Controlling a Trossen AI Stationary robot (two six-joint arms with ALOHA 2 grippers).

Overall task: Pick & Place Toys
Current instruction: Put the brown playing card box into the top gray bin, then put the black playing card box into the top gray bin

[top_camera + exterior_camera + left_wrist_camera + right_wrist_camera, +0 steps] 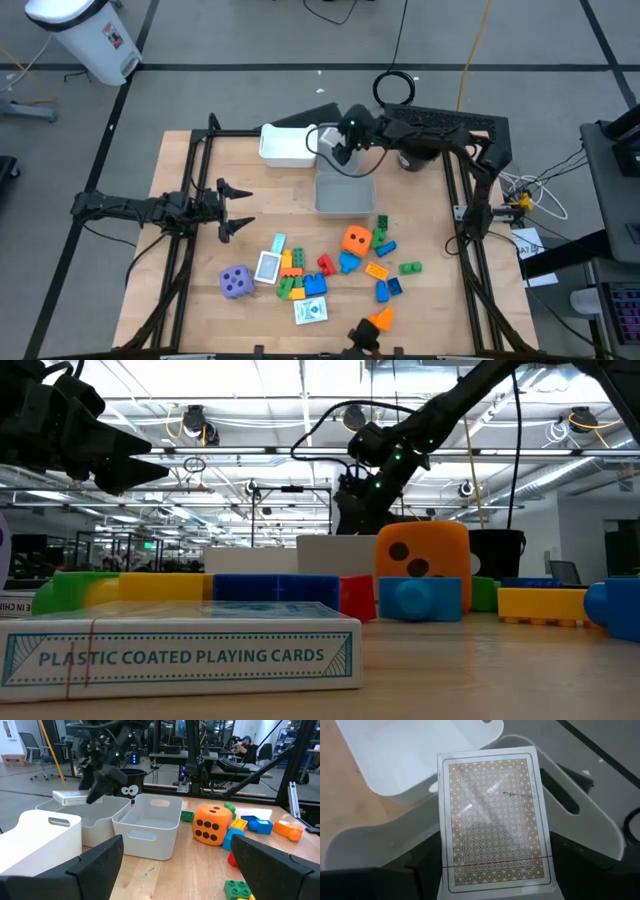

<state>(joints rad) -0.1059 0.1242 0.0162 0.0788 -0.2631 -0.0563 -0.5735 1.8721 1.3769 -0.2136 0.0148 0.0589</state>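
My right gripper (336, 146) hangs over the bins at the table's far side, shut on a white pack of cards (492, 820) with a patterned brown back. The pack (70, 797) is above the far grey bin, next to the white bin. My left gripper (236, 206) waits open at the table's left, touching nothing. The other toys lie on the near half of the table. They include an orange die (356, 240), a purple die (236, 282), two packs of cards (270, 266) (311, 311), and several coloured blocks (292, 272). My right gripper pinches the pack of cards between its two fingers by the two long edges (448, 870), near one short end. The fingers (98, 790) slant down from the table's right side. The pack is lifted clear above the bins, about level, patterned face up.
A black cup (412, 158) stands at the far right beside the right arm. In the low view, a boxed pack of playing cards (180, 650) fills the foreground. Bare wood lies between my left gripper and the bins.
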